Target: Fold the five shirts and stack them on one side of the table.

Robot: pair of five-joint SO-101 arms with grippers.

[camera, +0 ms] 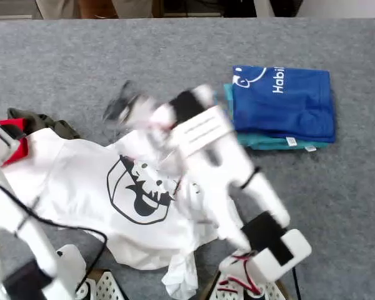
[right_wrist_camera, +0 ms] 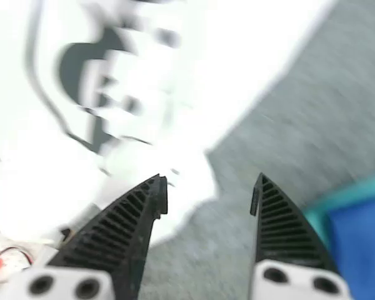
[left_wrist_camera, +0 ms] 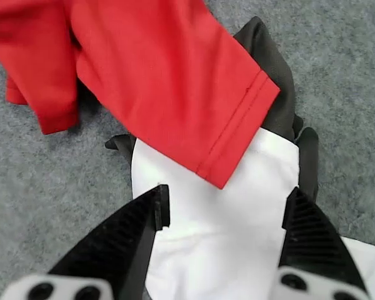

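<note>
A white shirt with a black skull print point(camera: 112, 187) lies spread out at the table's centre-left. A red shirt point(camera: 15, 149) and a dark olive shirt point(camera: 47, 122) are bunched at its left end. My left gripper point(left_wrist_camera: 228, 206) is open above the white shirt point(left_wrist_camera: 225, 206), where the red shirt's sleeve point(left_wrist_camera: 175, 81) overlaps it and the olive shirt point(left_wrist_camera: 281, 106). My right gripper point(right_wrist_camera: 209, 194) is open over the white shirt's edge point(right_wrist_camera: 144, 94) and bare table. In the high view the right arm stretches over the white shirt, its gripper point(camera: 126, 107) blurred.
A folded blue shirt point(camera: 284, 103) rests on a folded teal shirt point(camera: 269, 140) at the right side of the grey table point(camera: 337, 206). The same blue shirt point(right_wrist_camera: 362, 250) and teal shirt point(right_wrist_camera: 350, 194) show close to my right gripper. Arm bases stand along the front edge.
</note>
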